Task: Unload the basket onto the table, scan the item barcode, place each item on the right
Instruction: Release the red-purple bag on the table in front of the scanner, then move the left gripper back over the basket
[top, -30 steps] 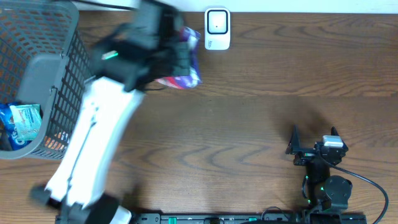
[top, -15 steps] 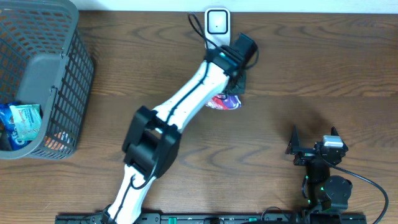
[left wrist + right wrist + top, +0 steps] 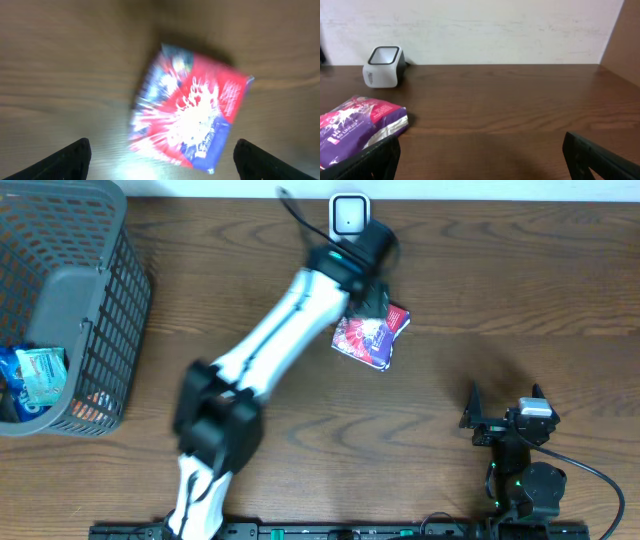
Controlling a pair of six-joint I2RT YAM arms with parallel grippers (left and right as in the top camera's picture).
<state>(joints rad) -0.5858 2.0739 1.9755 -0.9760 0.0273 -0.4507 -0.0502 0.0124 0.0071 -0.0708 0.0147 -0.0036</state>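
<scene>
Wooden table (image 3: 520, 290), left arm (image 3: 290, 330) outstretched above packet (image 3: 372, 338)

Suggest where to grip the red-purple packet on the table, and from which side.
Pinch the packet across its short span, coming straight down from above. It lies flat and skewed on the table, so rotate the wrist to match. The left gripper, open directly over it, is likely best placed.

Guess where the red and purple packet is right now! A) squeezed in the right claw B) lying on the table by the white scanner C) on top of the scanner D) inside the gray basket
B: the packet lies flat on the wooden table, a little way in front of the white scanner, and the left claw is spread wide open over it.
</scene>
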